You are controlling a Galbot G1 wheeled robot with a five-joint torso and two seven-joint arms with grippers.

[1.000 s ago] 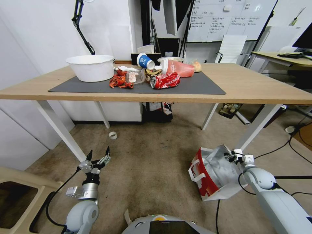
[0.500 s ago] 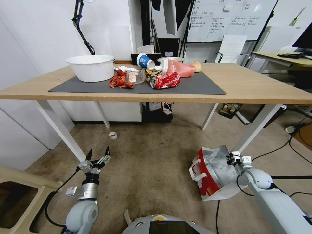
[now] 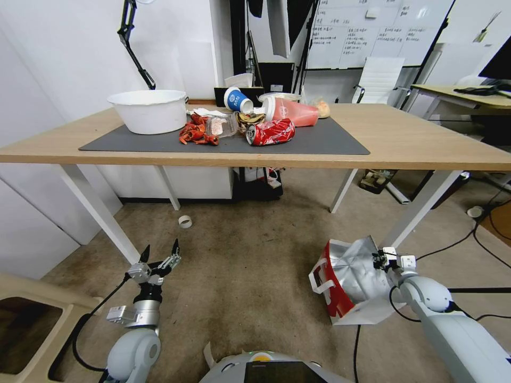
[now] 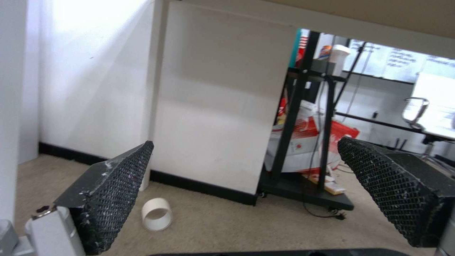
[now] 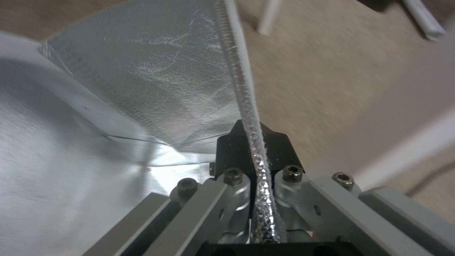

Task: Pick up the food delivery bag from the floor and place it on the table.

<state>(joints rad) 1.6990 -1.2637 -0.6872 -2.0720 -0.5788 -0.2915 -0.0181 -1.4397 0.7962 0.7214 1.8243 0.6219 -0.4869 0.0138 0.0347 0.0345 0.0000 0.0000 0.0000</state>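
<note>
The food delivery bag (image 3: pixel 351 282), white with a red side panel and silver foil lining, stands tilted on the floor (image 3: pixel 250 271) at the lower right, near a white table leg. My right gripper (image 3: pixel 381 259) is shut on the bag's upper rim; in the right wrist view the foil edge of the bag (image 5: pixel 239 89) runs straight between the closed fingers of the right gripper (image 5: pixel 253 142). My left gripper (image 3: pixel 159 254) hovers open over the floor at the lower left, nothing between its mesh-padded fingers (image 4: pixel 113 192). The table (image 3: pixel 426 138) spans the view above.
On the table's dark mat (image 3: pixel 330 141) lie a white basin (image 3: pixel 149 110), a crushed red can (image 3: pixel 270 132), cups and food scraps. A white tape roll (image 3: pixel 184 221) lies on the floor under the table. Cables (image 3: pixel 479 234) cross the floor at right. A beige stool (image 3: pixel 32 324) stands at left.
The bag's rim and my right gripper have hardly moved, and the bag stands much as before. The left arm has not moved.
</note>
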